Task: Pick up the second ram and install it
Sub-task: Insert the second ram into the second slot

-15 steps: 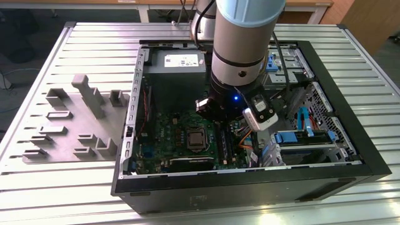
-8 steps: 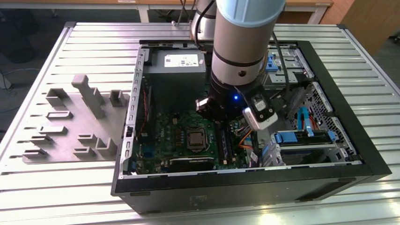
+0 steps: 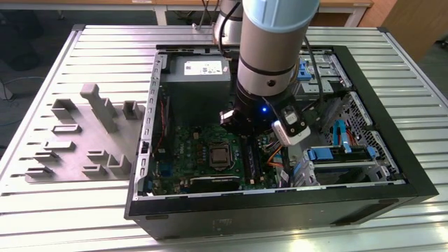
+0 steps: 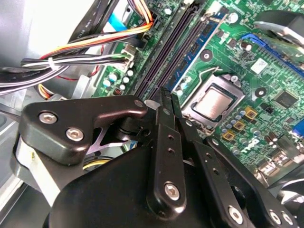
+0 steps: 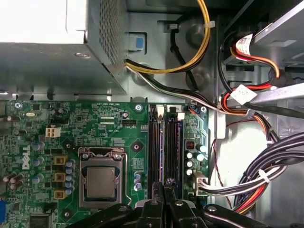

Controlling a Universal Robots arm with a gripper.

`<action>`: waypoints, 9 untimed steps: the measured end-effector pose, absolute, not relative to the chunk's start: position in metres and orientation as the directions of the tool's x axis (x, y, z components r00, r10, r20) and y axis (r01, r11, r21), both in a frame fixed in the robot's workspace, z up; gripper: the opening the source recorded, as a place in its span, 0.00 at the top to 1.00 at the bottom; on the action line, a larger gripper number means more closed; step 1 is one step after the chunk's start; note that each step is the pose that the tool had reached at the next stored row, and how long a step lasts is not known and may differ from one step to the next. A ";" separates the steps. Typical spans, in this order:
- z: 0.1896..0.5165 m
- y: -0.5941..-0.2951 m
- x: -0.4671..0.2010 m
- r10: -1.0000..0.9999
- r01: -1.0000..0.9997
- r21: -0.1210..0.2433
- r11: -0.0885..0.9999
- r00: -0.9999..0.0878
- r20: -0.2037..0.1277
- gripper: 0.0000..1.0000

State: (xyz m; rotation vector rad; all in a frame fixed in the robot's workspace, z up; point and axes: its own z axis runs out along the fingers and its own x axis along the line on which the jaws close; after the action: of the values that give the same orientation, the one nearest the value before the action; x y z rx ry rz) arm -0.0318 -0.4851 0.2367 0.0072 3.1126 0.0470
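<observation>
One arm (image 3: 269, 63), one gripper (image 5: 165, 184), one open computer case (image 3: 280, 212), one motherboard (image 3: 188, 149), one processor socket (image 5: 100, 183), one grey tray (image 3: 70, 152).

Green motherboard (image 5: 118, 128) seen from above, with a silver processor socket (image 5: 100, 179) just beside two long black memory slots (image 5: 155, 147). Gripper (image 5: 164, 184) fingers drawn close together, tips over one end of those slots. Beyond the board, a grey power supply box (image 5: 57, 61) trailing yellow and black cables (image 5: 190, 61); near the slots, a black, red and white wire bundle (image 5: 266, 175)

Open computer case (image 3: 280, 207), grey tray (image 3: 73, 163) (beside it), slatted table (image 3: 70, 210)
</observation>
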 end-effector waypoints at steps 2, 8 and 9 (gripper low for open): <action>0.236 -0.485 -0.032 0.005 0.004 0.032 0.999 -1.000 -0.029 0.87; 0.234 -0.485 -0.032 0.005 0.004 0.042 0.999 -1.000 -0.028 0.87; 0.234 -0.484 -0.032 0.005 0.004 0.044 0.999 -1.000 -0.029 0.87</action>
State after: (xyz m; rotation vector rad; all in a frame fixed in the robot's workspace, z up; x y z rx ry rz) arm -0.0318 -0.4845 0.2337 0.0073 3.1122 0.0680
